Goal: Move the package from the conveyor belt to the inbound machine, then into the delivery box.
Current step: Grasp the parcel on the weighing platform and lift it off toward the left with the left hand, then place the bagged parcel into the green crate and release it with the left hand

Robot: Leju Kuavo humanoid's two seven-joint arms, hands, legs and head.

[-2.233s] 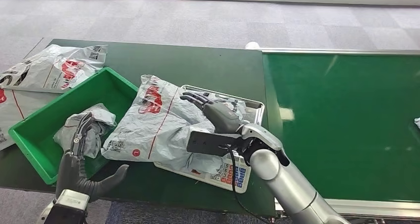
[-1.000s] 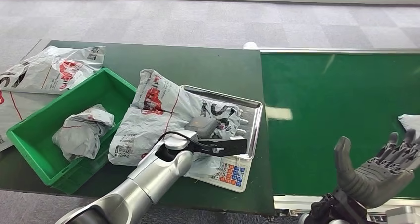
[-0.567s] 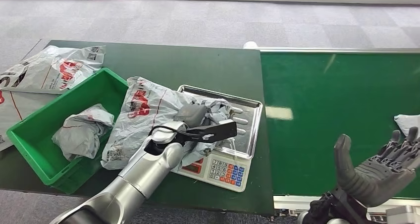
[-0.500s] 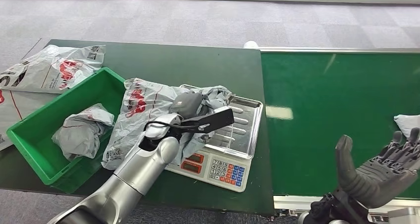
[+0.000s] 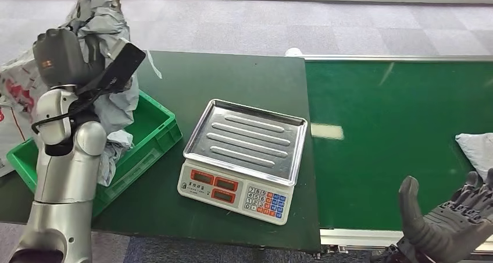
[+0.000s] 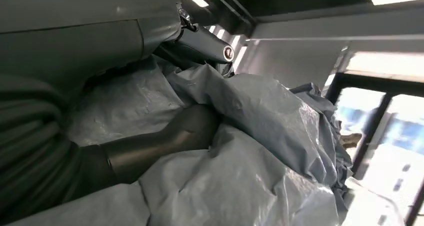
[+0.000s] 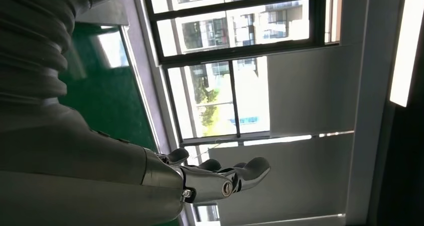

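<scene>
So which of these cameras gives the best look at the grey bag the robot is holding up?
The head view: it shows the grey bag lifted by the left robot hand above the green box, so you see where it is. The left wrist view sees crumpled plastic up close, without context. The right wrist view faces windows instead.

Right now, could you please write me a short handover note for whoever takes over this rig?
Left hand: raised high over the green delivery box, gripping the grey package.
Right hand: open, holding nothing, raised by the near edge of the conveyor belt.
Weighing scale: tray bare.
Done: package lifted off the scale.
Left: lower it into the box, where another grey bag lies, and release.
Next: another package waits at the belt's right edge.
</scene>
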